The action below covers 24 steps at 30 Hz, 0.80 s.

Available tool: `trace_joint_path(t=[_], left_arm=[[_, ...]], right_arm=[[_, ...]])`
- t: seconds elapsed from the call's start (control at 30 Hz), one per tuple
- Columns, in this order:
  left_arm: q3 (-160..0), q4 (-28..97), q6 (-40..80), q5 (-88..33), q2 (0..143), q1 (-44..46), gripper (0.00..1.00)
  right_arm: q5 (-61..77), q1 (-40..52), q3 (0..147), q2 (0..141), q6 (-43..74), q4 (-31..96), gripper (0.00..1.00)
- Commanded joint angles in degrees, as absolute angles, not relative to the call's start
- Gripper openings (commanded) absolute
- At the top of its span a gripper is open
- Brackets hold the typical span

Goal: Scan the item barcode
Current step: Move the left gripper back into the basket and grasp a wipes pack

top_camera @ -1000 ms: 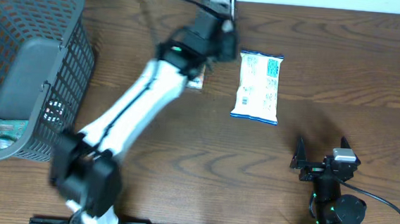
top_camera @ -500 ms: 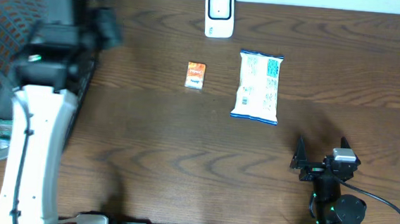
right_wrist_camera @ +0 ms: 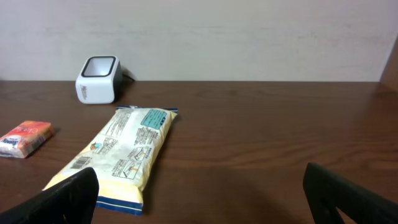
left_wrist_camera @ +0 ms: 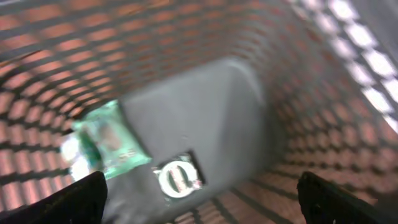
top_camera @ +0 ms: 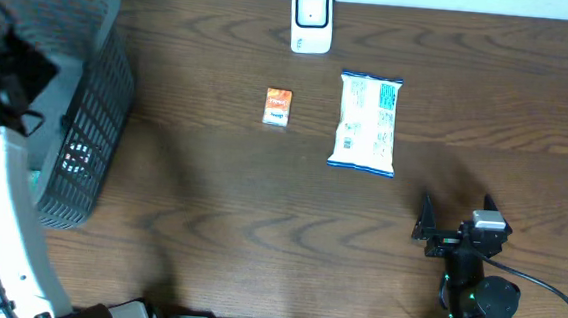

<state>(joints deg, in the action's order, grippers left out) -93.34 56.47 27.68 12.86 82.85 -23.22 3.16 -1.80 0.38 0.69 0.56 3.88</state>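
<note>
In the basket [top_camera: 97,116], a green packet [left_wrist_camera: 102,146] and a dark packet [left_wrist_camera: 178,177] lie under the left fingers [left_wrist_camera: 68,202], which are spread wide and empty. On the counter [top_camera: 211,204], an orange packet [top_camera: 279,107] lies just ahead of the scanner [top_camera: 312,21], with a white bag [top_camera: 367,122] to its right. The right fingers [right_wrist_camera: 348,196] are spread wide and empty, near the front edge.

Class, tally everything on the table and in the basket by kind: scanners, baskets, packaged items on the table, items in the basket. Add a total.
barcode scanner: 1
basket: 1
Items on the table: 2 (orange packet, snack bag)
Items in the basket: 2 (green packet, dark item with a round mark)
Total: 6
</note>
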Motion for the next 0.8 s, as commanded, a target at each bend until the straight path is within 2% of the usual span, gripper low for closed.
trace_joint_path(t=[0.0,0.2,0.37,0.77], left_arm=[[-93.6,59.3,33.4,14.6,83.5,-27.7,0.97],[-93.4,62.4,33.8,14.6,87.2,-31.9,0.96],[-92.2,64.3,38.9,14.7,92.5,-34.4,0.98],[-90.8,64.2,41.6,18.5,104.9,-36.3,0.98]], right_arm=[[3.0,-2.2,0.3,0.4,0.1,4.1,0.99],[3.0,-2.2,0.3,0.4,0.1,4.1,0.99],[3.0,-2.2,0.3,0.4,0.1,4.1,0.99],[3.0,-2.2,0.3,0.4,0.1,4.1,0.99]])
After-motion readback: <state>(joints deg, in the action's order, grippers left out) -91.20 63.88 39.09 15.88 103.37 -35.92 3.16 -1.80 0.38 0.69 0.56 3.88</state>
